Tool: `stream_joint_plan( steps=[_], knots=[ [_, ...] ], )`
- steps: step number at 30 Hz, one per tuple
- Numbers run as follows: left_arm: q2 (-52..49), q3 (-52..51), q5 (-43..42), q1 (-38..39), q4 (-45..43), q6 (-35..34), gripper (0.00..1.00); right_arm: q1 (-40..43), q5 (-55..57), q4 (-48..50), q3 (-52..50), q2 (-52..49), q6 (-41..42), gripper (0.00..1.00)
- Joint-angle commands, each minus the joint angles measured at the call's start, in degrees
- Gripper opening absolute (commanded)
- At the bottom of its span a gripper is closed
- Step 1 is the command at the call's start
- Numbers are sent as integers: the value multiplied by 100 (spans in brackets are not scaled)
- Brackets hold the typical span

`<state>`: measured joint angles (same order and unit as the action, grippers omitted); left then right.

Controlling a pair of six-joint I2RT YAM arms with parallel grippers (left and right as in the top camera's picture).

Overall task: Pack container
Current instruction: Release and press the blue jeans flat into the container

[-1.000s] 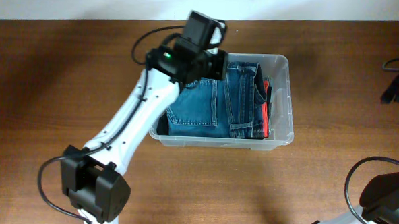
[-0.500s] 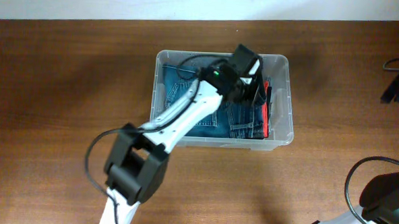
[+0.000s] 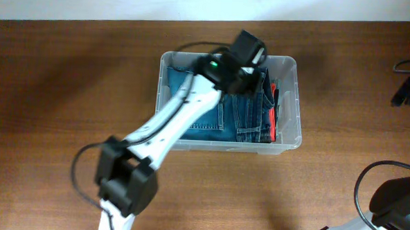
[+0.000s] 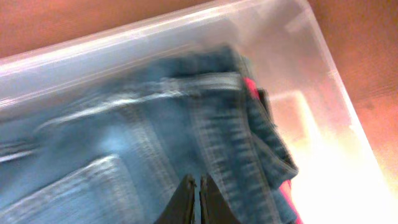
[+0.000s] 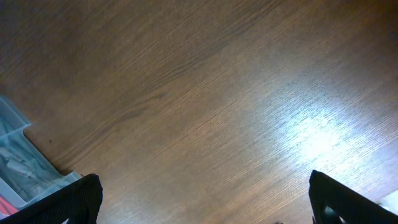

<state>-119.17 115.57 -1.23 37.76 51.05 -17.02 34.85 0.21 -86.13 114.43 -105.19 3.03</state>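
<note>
Starting close by, the right gripper hangs over the brown table with its two fingers wide apart. Next, the left arm reaches out to the container, a clear bin sitting toward the far side of the table. The left gripper is over the folded blue jeans inside the bin, with its fingers pressed together (that picture is blurry). Something red lies between the jeans and the bin's right wall.
</note>
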Motion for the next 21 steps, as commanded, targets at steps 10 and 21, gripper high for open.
stream_joint_plan(
  steps=[10, 21],
  knots=[
    [-264, 131, 837, -791, 778, -162, 6, 4, 50, -4, 96, 66, 44, 98],
    [-981, 190, 833, -859, 1154, -157, 9, 4, 50, -4, 96, 66, 44, 98]
  ],
)
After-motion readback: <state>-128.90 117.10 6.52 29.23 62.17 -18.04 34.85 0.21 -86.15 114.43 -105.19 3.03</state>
